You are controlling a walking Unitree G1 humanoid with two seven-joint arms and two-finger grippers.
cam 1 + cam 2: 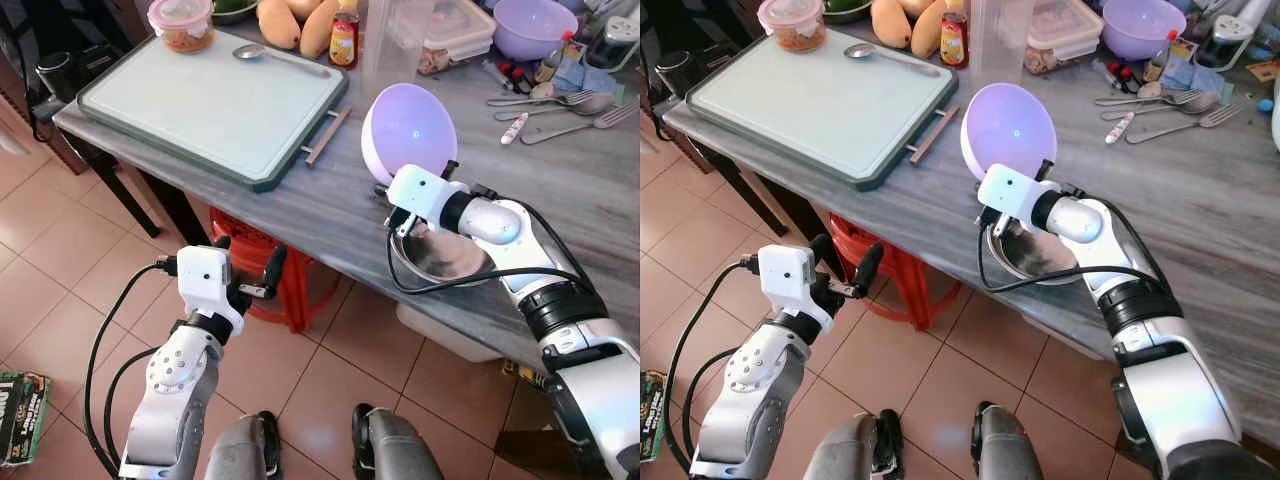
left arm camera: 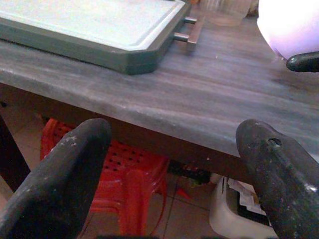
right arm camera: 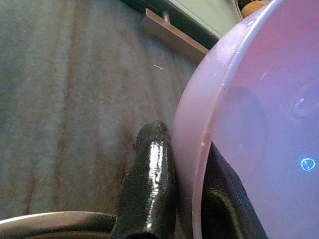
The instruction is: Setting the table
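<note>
The left gripper (image 1: 250, 280) hangs in front of the bench (image 1: 300, 200) edge, above the tiled floor, its fingers spread and holding nothing. A red plastic stool (image 1: 285, 285) stands under the bench just beyond it.

At the near edge of the bench, the right gripper (image 1: 425, 185) pinches the rim of a lilac bowl (image 1: 410, 130), one finger (image 3: 149, 184) outside the wall and the other inside. The bowl is tipped: its opening faces toward the robot and well up. A steel bowl (image 1: 440, 255) sits upright on the bench directly beneath the wrist.

Further in lies a pale green tray (image 1: 215, 100) with a spoon (image 1: 255, 52) on its far part and a lidded container (image 1: 182, 22) at its far corner. Forks and spoons (image 1: 560, 110) lie loose on the far right, near a second lilac bowl (image 1: 535, 25).

Judged progress: early. No place setting is laid out; the held bowl is not yet set down, and the cutlery remains ungathered
</note>
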